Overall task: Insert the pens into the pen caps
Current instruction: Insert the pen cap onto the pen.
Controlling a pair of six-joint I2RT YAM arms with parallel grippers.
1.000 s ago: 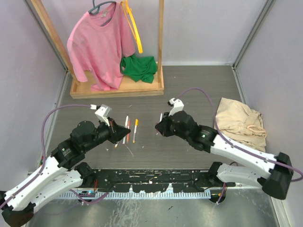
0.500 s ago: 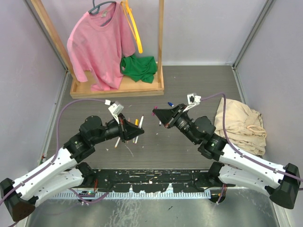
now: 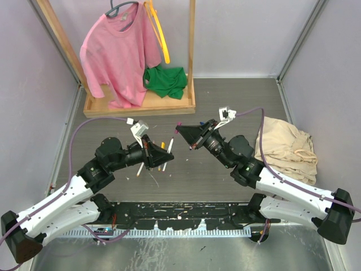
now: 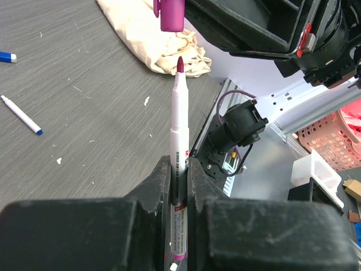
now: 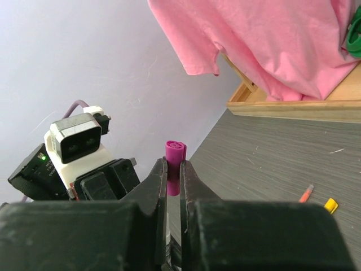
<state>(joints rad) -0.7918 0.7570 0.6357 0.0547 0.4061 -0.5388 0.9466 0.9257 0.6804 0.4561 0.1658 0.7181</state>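
Note:
My left gripper is shut on a white pen with a magenta tip, which stands straight out from the jaws. Just beyond that tip hangs a magenta pen cap, a small gap away and slightly left of the tip's line. My right gripper is shut on this magenta cap. From above, the left gripper and right gripper face each other over the table's middle, the pen aimed at the cap. A blue pen, blue cap and yellow cap lie on the table.
A wooden rack at the back holds a pink shirt and a green cloth. A beige cloth lies at the right. More pens lie under the left gripper, partly hidden.
Both arms have lifted off the table and swung toward each other. The pen and the magenta cap now stand nearly tip to mouth. Both grips are unchanged.

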